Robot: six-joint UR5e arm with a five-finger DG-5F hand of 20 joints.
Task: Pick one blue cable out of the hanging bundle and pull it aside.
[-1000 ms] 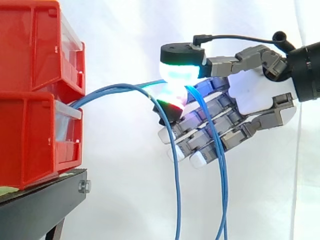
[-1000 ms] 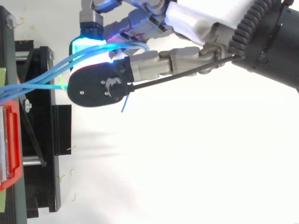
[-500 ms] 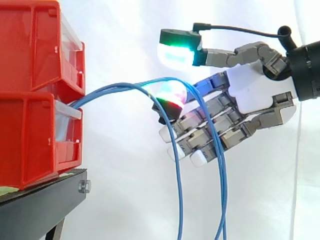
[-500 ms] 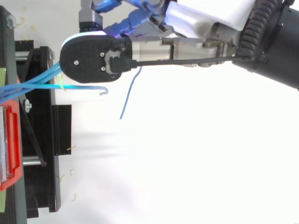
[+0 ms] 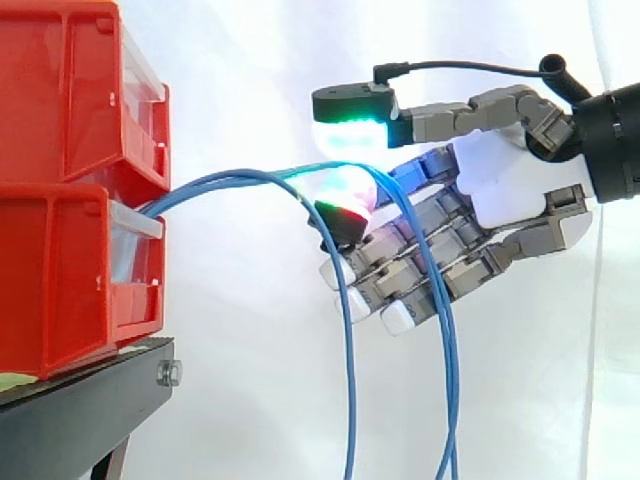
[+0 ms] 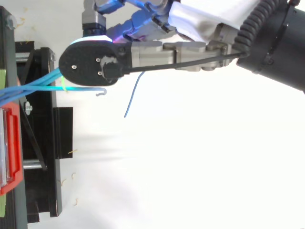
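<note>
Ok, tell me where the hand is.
In the side view the hand is on the right, level with the red bins. Its thumb is above the arch of the blue cables and its fingers are below it, not pinching.

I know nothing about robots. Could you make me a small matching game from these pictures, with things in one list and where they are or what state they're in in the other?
Things:
1. red bins
2. blue cables
3. hand
4. black stand

Places or states:
A. directly under the bins
B. open, with the thumb above the cables
C. stacked at the left of the side view
D. arching out from the bins, then hanging down

Pairs: 1-C, 2-D, 3-B, 4-A
</note>
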